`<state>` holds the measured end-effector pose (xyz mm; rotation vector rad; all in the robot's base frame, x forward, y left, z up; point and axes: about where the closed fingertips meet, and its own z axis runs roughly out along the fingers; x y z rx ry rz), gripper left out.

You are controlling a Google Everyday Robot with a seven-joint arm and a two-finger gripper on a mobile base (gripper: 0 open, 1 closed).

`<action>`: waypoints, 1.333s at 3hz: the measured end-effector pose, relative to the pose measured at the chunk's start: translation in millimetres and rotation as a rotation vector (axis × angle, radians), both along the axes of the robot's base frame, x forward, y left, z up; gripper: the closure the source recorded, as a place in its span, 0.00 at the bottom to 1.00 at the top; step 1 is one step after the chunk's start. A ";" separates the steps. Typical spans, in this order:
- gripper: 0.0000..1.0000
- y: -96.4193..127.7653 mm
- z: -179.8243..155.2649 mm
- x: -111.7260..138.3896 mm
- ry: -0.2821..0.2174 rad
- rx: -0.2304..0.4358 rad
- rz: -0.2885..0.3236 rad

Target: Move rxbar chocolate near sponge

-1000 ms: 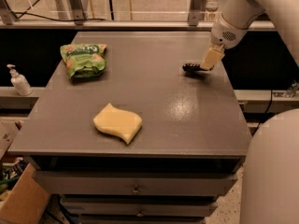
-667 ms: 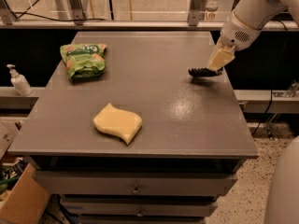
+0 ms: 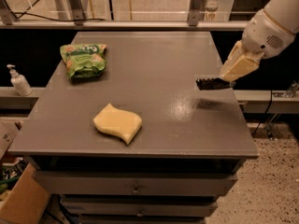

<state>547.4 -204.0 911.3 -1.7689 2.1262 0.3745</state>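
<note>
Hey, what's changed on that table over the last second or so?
The gripper, gripping the rxbar chocolate by one end, has carried it toward the right edge of the table and nearer the camera. The bar now hangs clear of the surface, with its shadow beneath it. Nothing was let go. The sponge and the green snack bag stayed where they were.
</note>
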 end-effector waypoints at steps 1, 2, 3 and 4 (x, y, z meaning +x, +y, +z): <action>1.00 8.9 19.9 -41.1 -0.001 0.061 0.050; 1.00 11.1 20.0 -34.8 -0.021 0.066 0.042; 1.00 25.1 20.3 -42.3 -0.037 0.095 0.074; 1.00 44.7 12.2 -59.5 -0.033 0.140 0.119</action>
